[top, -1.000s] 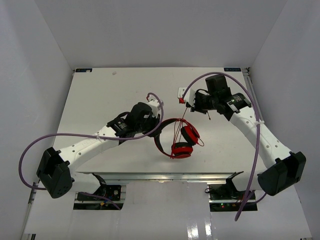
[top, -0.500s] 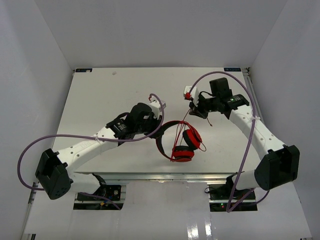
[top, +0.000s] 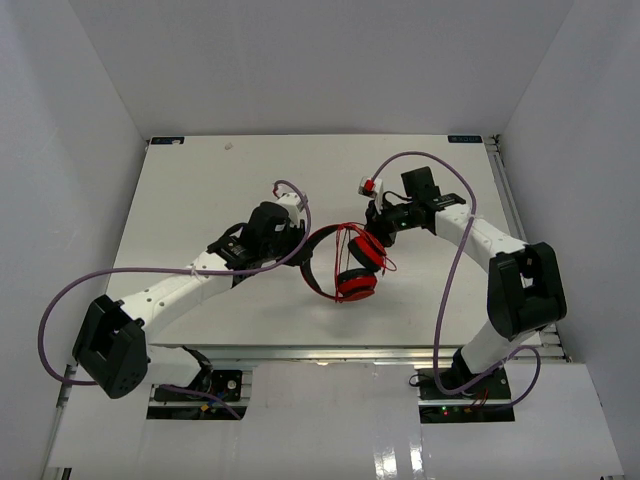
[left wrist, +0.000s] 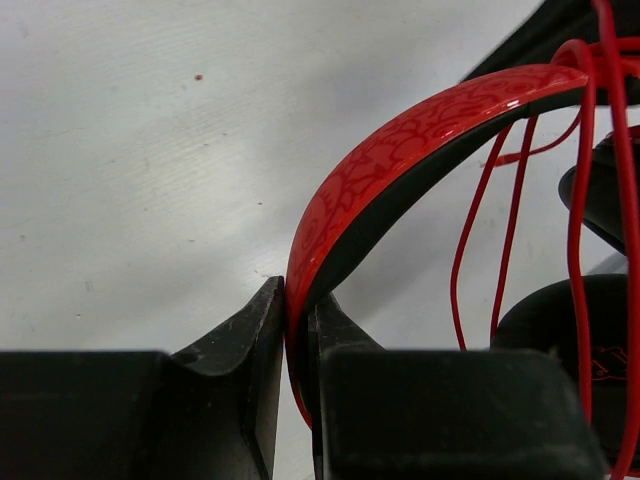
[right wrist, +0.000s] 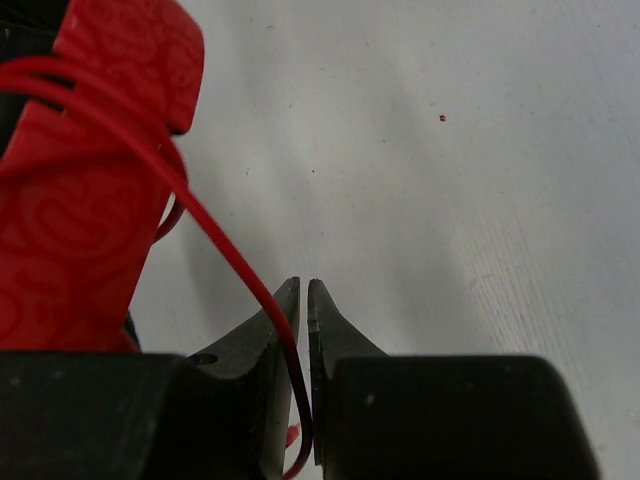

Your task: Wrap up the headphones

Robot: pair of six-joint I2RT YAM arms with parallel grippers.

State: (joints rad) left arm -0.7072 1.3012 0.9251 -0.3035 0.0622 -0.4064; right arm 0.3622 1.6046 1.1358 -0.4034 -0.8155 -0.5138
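Note:
The red headphones (top: 350,268) are held up in the air over the middle of the table, their black-lined headband (top: 318,250) arching left and the thin red cord (top: 347,255) looped across the band several times. My left gripper (top: 303,238) is shut on the headband (left wrist: 400,160), which rises from between the jaws in the left wrist view. My right gripper (top: 374,222) is close above the earcups and is shut on the red cord (right wrist: 215,235), which runs from the jaws up to the headband's red arm (right wrist: 85,180). An earcup (left wrist: 560,340) shows at the right in the left wrist view.
The white table (top: 200,190) is walled in by white panels on three sides. Purple arm cables (top: 440,240) loop above both arms. A small red-and-white part (top: 371,186) sits on the right wrist. The table's near edge (top: 330,348) runs just below the headphones.
My right gripper has swung left and down toward the headphones with the cord in it, the forearm folding in. My left gripper and the headphones have shifted slightly up and left.

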